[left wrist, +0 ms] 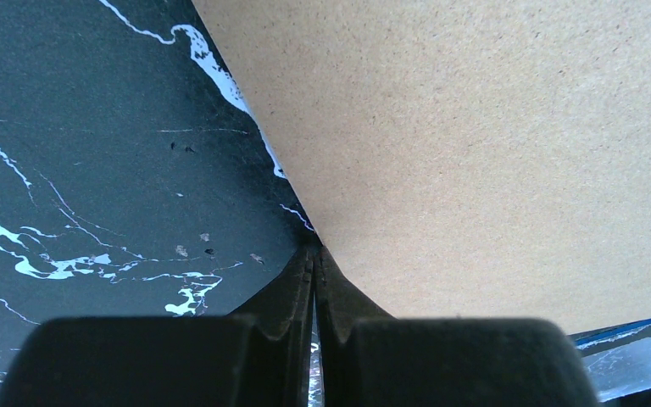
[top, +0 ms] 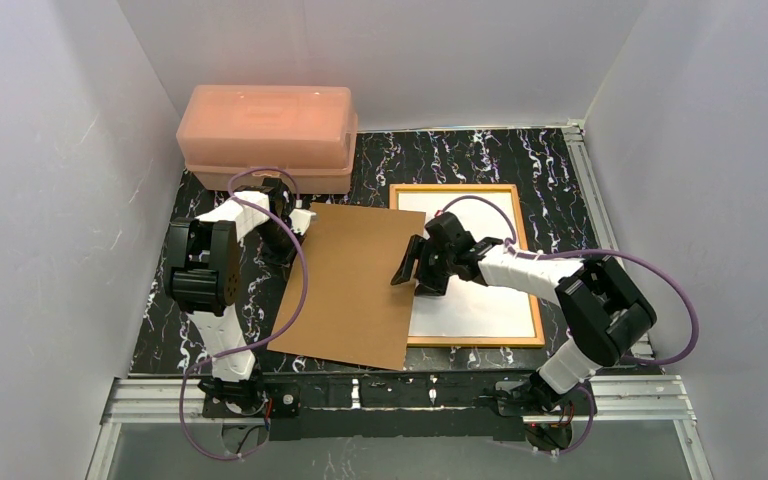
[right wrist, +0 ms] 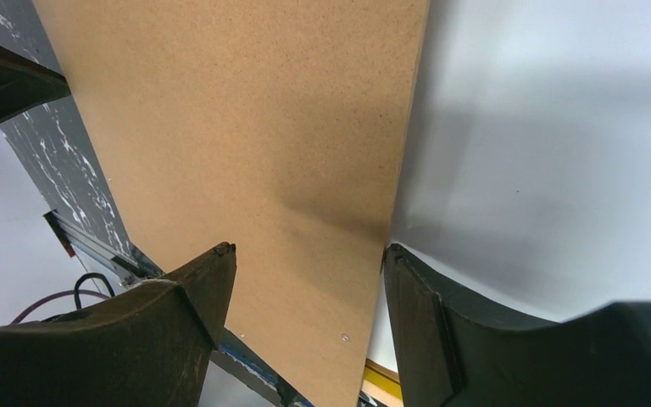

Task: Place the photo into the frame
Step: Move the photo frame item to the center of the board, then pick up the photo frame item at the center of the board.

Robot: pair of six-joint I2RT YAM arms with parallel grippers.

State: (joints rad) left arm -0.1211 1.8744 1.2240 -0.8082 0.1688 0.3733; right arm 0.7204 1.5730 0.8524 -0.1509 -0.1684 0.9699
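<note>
The frame (top: 475, 341) lies flat at the right of the table, its orange-brown rim up. A white sheet (top: 480, 300) fills it, apparently the photo with its plain back up; no printed side shows. A brown backing board (top: 350, 285) lies aslant on the table and overlaps the frame's left rim. My right gripper (right wrist: 305, 250) hangs open over the board's right edge, with one finger above the board (right wrist: 246, 127) and the other above the white sheet (right wrist: 551, 153). My left gripper (left wrist: 314, 252) is shut, its tips touching the board's (left wrist: 475, 153) far left corner.
A pink plastic box (top: 268, 135) stands at the back left, just behind my left arm. Bare white walls close in on three sides. The black marbled tabletop (top: 480, 160) shows behind the board and frame. A metal rail (top: 440, 392) runs along the near edge.
</note>
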